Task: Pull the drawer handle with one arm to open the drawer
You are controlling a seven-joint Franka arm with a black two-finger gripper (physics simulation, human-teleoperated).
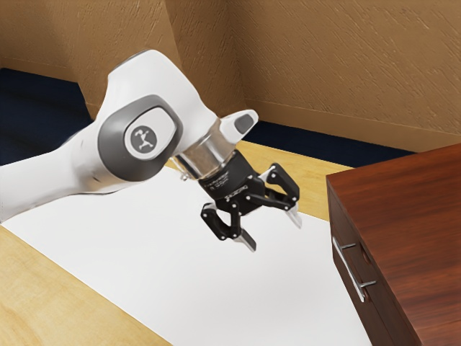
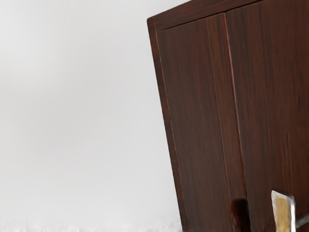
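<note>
The drawer handle [image 1: 349, 268] was a slim silver bar on two short posts. It was fixed to the drawer [image 1: 346, 216] in the front face of a dark red-brown wooden cabinet [image 1: 410, 216] at the exterior view's lower right. The bar stood a little off the wood and ran along the face toward the picture's lower edge.

The gripper [image 1: 272, 232] hung in the air toward the exterior view's left of the handle. It was near the handle but apart from it, and it touched neither bar nor cabinet. Its black fingers [image 1: 247, 239], tipped in pale metal, were spread wide with nothing between them. They pointed down and toward the cabinet.

In the wrist view the cabinet's front [image 2: 231, 121] showed as straight-grained dark boards with thin seams between them. A bright metal piece [image 2: 283, 212] at the picture's edge was probably the handle's end, though it was too blurred to be sure.

The white and grey arm [image 1: 144, 140] came in from the exterior view's left. Under the gripper lay a white sheet [image 1: 144, 252], spread on a light wooden table [image 1: 43, 303] and reaching up to the cabinet's foot. Behind stood a tan wall [image 1: 324, 58] above a dark blue floor [image 1: 29, 108].
</note>
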